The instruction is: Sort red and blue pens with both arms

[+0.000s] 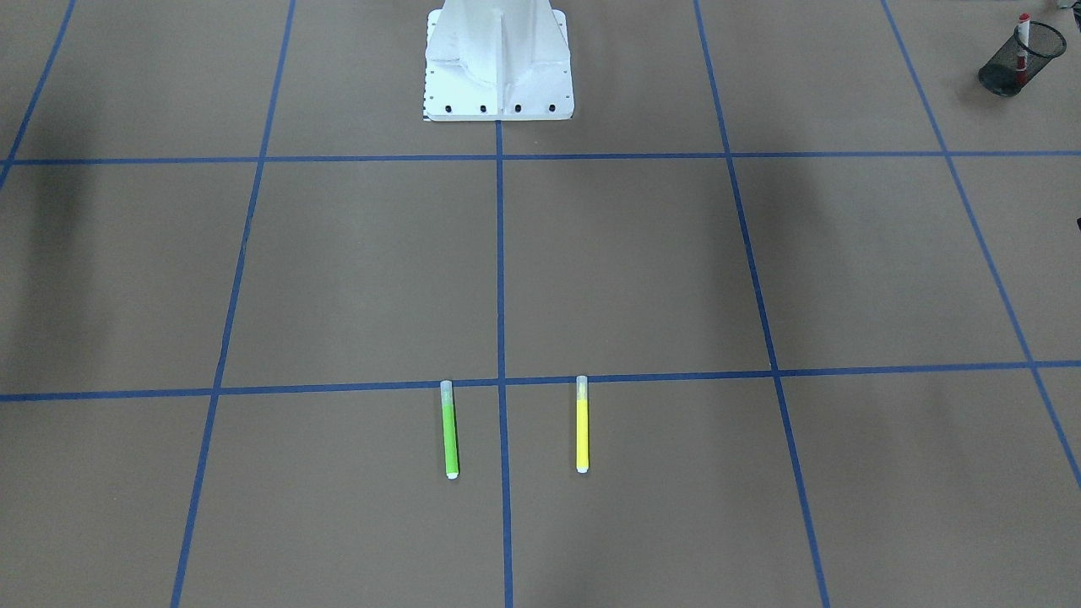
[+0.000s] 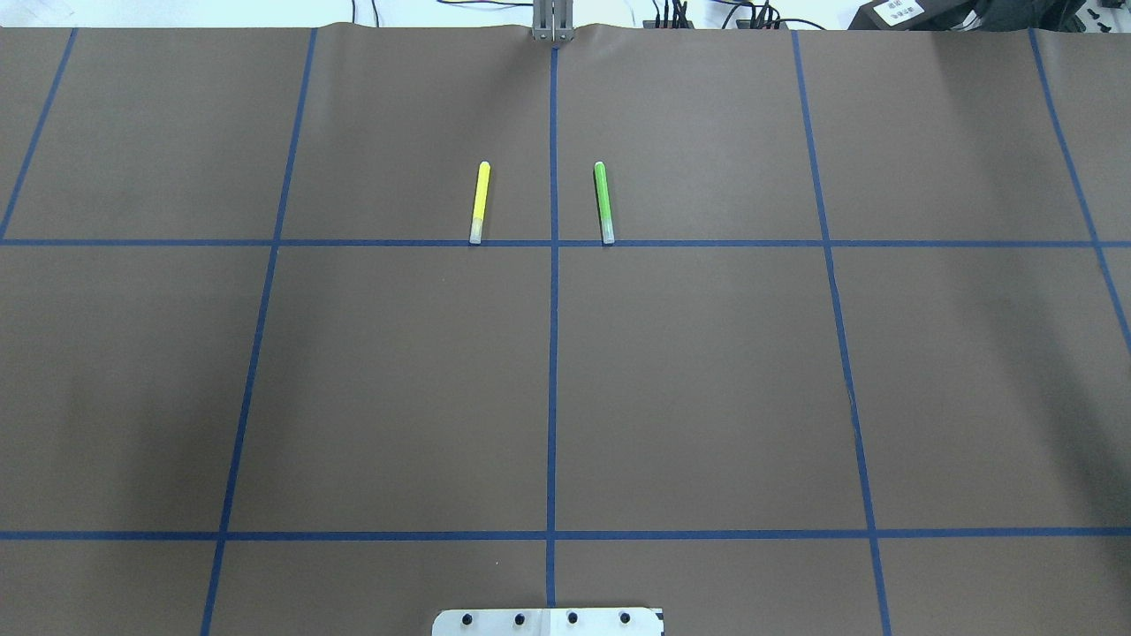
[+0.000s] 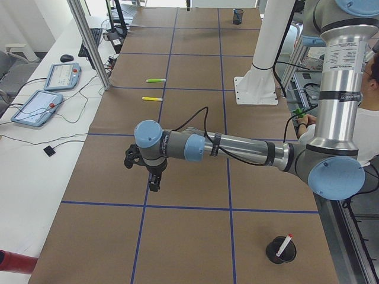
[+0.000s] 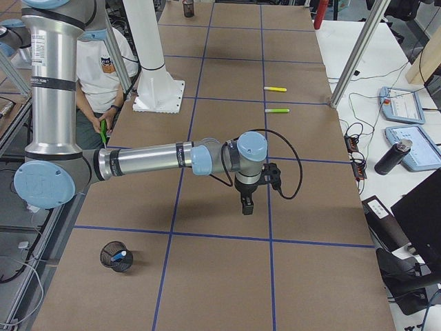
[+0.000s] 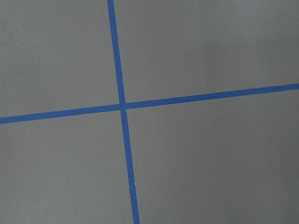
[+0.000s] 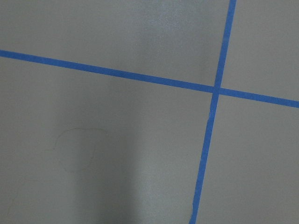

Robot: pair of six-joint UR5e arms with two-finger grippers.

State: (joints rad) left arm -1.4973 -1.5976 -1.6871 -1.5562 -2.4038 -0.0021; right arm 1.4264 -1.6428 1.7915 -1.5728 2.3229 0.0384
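The red pen (image 1: 1023, 44) stands in a black mesh cup (image 1: 1010, 78) at the table's end on my left side; the exterior left view also shows this red pen (image 3: 286, 242) and cup (image 3: 278, 253). The blue pen (image 4: 121, 254) lies inside another mesh cup (image 4: 114, 258) at the opposite end. My left gripper (image 3: 154, 180) hangs over bare brown table, pointing down, far from its cup. My right gripper (image 4: 247, 205) hovers likewise over bare table. I cannot tell whether either is open or shut. Both wrist views show only table and blue tape.
A green marker (image 2: 603, 201) and a yellow marker (image 2: 479, 201) lie side by side near the far middle of the table. The white pedestal (image 1: 498, 59) stands at the robot's edge. A seated person (image 4: 103, 76) is behind it.
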